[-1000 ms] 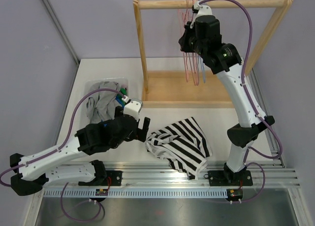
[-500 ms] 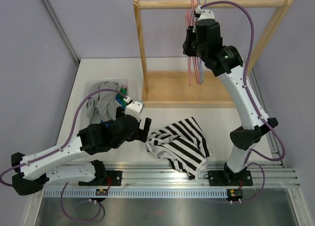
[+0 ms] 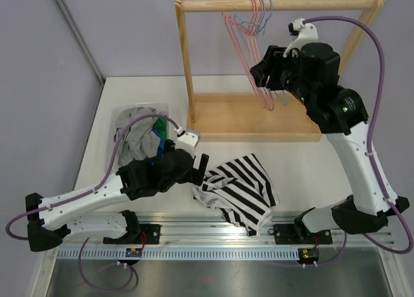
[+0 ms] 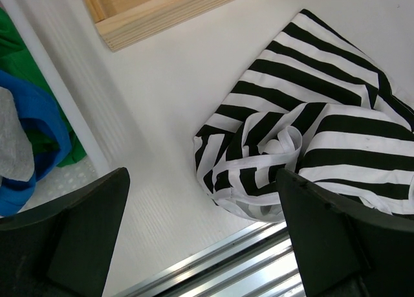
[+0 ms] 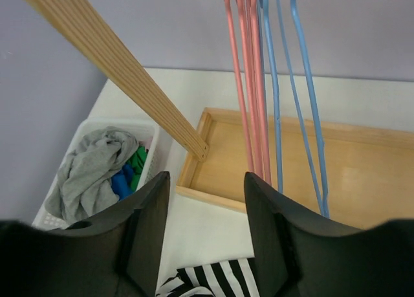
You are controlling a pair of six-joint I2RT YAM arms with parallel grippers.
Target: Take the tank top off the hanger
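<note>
Right arm is reaching high, elbow raised, holding the right gripper just below the top rail of the wooden rack. Its fingers are standing apart with nothing between them, close beside the pink hangers and blue hangers hanging from that rail.

Left arm is stretching low in front of the rack base. The left gripper is hovering with fingers spread wide and gripping nothing, just beside the bunched edge of the tank top.

Tank top is lying off the hangers, crumpled on the table in front of the rack base. It is forming a rough diamond with no clear long axis. One corner is pointing toward the rack, and the stripes are running diagonally. A bin of clothes is sitting left of the rack.
</note>
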